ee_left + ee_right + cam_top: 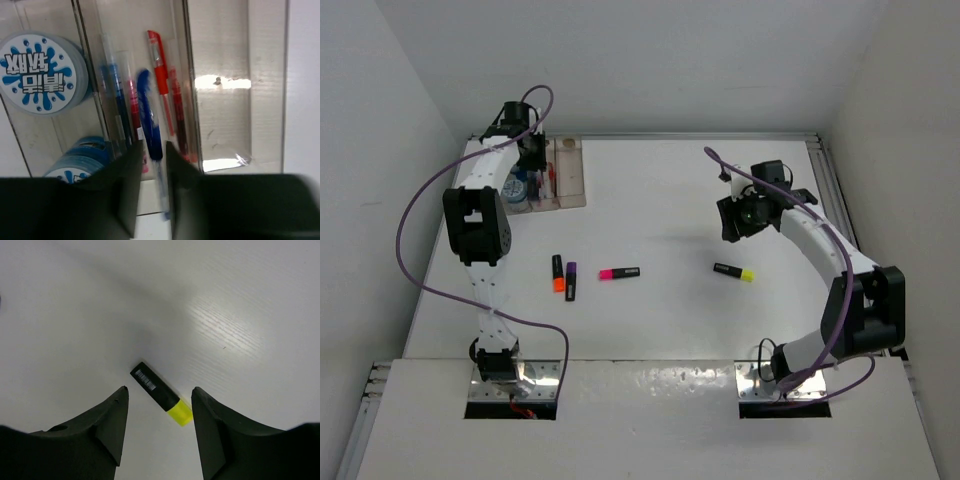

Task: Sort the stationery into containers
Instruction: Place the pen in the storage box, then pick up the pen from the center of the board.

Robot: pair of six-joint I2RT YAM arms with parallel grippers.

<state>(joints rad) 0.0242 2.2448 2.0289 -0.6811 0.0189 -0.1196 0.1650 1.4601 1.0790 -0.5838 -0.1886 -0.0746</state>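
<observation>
The left gripper (pixel 155 147) reaches into the tan, wood-coloured rectangular tray (pixel 572 178) at the far left corner of the white table (pixel 670 180). Its jaws are drawn almost together, with a thin blue pen (pixel 150 110) running between them. Whether the pads actually pinch the pen cannot be told. The pen is in the air above the middle slot, and its clear lower end pokes out past the tray's near edge. Below it in the slot lie a thin red pen (pixel 160 65) and more blue and red pens, packed side by side. The slot next to them holds round blue-and-white patterned discs (pixel 37 72).

The right gripper (pixel 159 390) hangs above the table well to the right, jaws about halfway apart and holding nothing. A short black highlighter with a yellow cap (pixel 156 389) lies flat on the table beneath the gap, set at an angle.

In the overhead view three more highlighters lie loose mid-table. The orange-capped one (pixel 558 273) and the purple-capped one (pixel 571 281) lie just beside each other. The pink-capped one (pixel 619 272) lies a little to their right, apart from them. A purple cable (pixel 420 200) loops off the left arm.
</observation>
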